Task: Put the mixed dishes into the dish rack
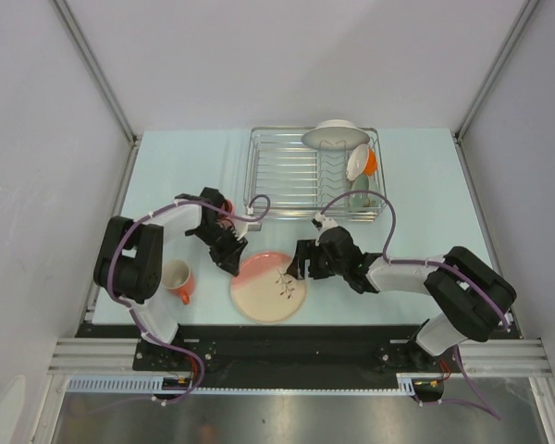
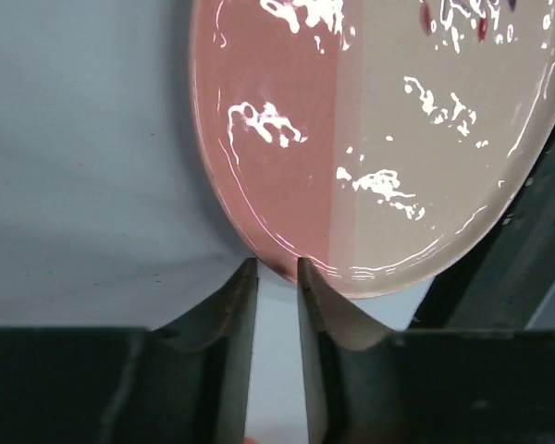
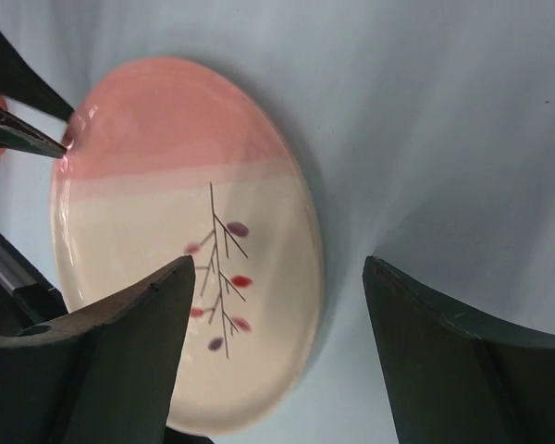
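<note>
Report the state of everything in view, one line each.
pink-and-cream plate: flat on the table, not racked.
orange mug: upright on the table, not racked.
dish rack: partly loaded along its right side.
white dish: in the rack, far right corner.
left gripper: narrowed at the plate's pink rim; grip unclear.
right gripper: open, holding nothing, near the plate.

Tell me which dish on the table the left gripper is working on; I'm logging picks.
The pink-and-cream plate, lying flat near the front edge: the left gripper straddles its pink rim. The orange mug stands farther left, no gripper on it.
</note>
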You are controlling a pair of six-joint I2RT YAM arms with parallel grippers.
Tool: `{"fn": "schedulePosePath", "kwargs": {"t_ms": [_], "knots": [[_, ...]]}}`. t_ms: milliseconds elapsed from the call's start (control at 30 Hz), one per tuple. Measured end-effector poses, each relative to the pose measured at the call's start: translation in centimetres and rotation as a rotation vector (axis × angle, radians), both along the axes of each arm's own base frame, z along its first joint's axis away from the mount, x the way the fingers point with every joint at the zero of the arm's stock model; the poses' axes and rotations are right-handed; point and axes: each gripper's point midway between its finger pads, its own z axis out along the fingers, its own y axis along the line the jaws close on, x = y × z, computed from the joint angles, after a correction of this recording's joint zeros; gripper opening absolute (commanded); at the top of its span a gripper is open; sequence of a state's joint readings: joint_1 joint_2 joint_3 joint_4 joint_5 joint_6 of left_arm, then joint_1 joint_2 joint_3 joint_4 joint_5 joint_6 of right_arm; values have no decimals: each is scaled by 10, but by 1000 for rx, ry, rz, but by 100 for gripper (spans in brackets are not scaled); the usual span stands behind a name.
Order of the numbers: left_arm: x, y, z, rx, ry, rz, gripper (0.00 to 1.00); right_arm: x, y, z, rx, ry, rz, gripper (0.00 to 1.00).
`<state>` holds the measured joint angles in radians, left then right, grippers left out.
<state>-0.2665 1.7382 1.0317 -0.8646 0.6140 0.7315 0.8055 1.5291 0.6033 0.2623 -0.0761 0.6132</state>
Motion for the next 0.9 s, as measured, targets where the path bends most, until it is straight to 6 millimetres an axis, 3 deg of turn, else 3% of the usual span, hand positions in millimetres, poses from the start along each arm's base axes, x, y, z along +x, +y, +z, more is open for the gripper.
{"fn": "schedulePosePath", "kwargs": {"t_ms": [67, 167, 400, 633, 900], "knots": [[-4, -4, 2, -12, 16, -10, 14, 1, 0, 0, 19, 6, 1, 79], [-7, -9, 5, -32, 27, -20, 9, 2, 0, 1, 41, 14, 3, 78], [-5, -24, 13, -72, 23, -31, 4, -2, 0, 0, 81, 13, 28, 77], [-8, -37, 14, -81, 17, -51, 6, -22, -13, 0, 98, 25, 54, 77], [-10, -42, 10, -77, 8, -66, 16, -35, -17, 0, 83, 46, 70, 73]]}}
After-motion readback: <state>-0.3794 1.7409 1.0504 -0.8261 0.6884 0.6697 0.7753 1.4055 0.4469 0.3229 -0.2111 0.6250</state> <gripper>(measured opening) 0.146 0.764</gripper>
